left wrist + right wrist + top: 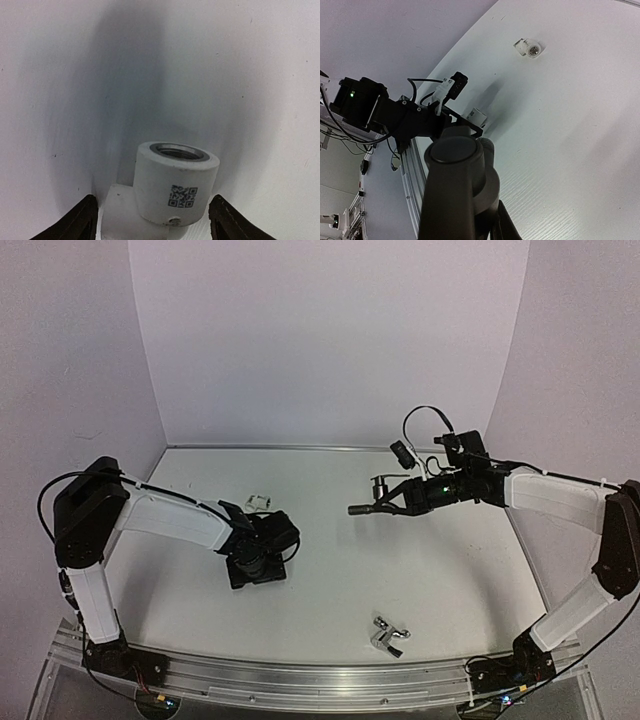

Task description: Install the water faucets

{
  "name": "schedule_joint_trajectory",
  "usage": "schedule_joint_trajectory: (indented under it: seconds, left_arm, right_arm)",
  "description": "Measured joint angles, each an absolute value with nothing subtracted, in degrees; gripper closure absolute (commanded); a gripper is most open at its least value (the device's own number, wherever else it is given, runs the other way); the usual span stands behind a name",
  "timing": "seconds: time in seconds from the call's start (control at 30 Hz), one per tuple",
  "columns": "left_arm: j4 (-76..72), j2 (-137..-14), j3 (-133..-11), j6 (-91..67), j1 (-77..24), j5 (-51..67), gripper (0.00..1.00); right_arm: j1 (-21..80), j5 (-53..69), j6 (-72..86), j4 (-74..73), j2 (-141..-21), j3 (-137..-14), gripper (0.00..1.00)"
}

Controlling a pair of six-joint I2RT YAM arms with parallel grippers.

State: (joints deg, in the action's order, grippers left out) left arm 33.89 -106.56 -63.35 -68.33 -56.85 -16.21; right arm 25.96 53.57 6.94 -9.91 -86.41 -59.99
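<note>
The dark grey-black water faucet (372,504) hangs in the air over the table's middle right, with my right gripper (398,502) shut on it. In the right wrist view this faucet (460,190) fills the lower frame and hides most of the fingers. The chrome faucet (388,635) lies on the table near the front edge. My left gripper (260,558) points down at the table, open around a white pipe fitting (175,182) with a threaded mouth facing up. Both fingertips (227,220) stand apart from the fitting's sides. The top view hides this fitting under the gripper.
A second white fitting (258,502) lies on the table behind the left gripper, also visible as a small fitting (530,48) in the right wrist view. White walls close the table at the back and sides. An aluminium rail (300,680) runs along the front.
</note>
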Motion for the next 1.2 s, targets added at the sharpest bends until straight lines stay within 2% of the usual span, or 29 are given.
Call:
schedule_joint_trajectory:
  seconds: [0.33,0.73,0.97,1.2]
  left_arm:
    - [28.85,-106.17,-62.22,-60.13,-54.77,-14.6,0.53]
    - [27.44,-104.84,-61.26,-47.82,-54.56,-10.93,0.63]
    - [24.38,-93.43,-55.5,-35.45,-54.59,2.07,0.64]
    - [20.85,-82.5,-54.59,-25.48,-54.59,20.15,0.66]
  right_arm:
    - [25.96,53.43,6.92,-9.89,-86.41,-59.99,1.0]
    - [25.96,53.49,6.69,-9.91,-86.4,-59.96,1.0]
    - [25.96,55.95,4.28,-10.64,-85.5,-59.96,1.0]
    - [26.64,61.74,-5.58,-16.5,-82.02,-60.52,1.0]
